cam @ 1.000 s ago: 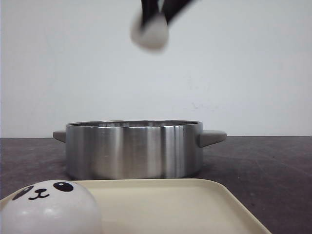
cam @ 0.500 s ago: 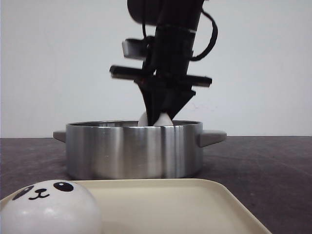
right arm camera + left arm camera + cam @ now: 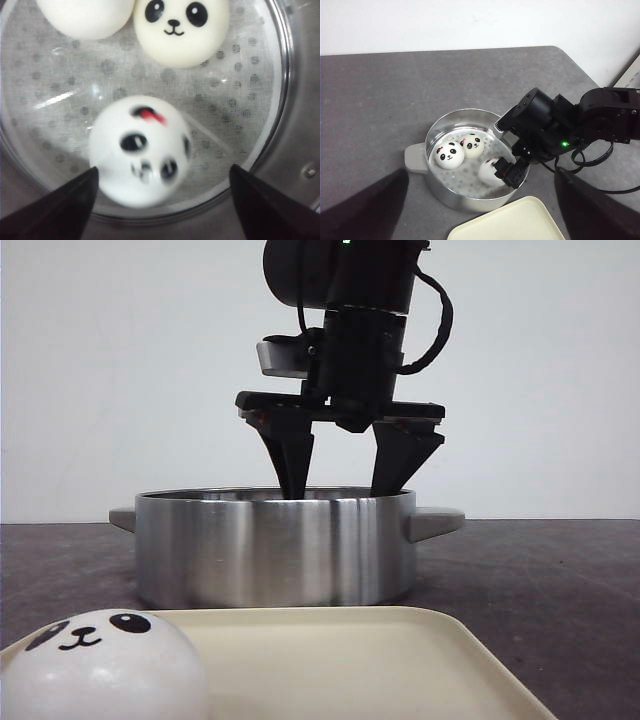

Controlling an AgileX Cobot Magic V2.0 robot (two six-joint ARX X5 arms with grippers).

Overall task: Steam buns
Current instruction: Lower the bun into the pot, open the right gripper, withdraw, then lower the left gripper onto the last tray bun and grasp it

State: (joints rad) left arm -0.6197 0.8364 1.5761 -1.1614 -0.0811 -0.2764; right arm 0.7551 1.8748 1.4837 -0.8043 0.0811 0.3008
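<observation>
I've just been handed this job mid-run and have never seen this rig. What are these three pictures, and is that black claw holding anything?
The black claw is the right arm's pincer, open over a steel pot and holding nothing.

The front view looks across the table: a cream tray holds one panda bun.

The left wrist camera looks down on the grey table from that arm; its own pincer is dark blur, state unclear.

The right wrist camera looks into the pot: three buns lie on the dotted liner, the nearest between the open fingers.
</observation>
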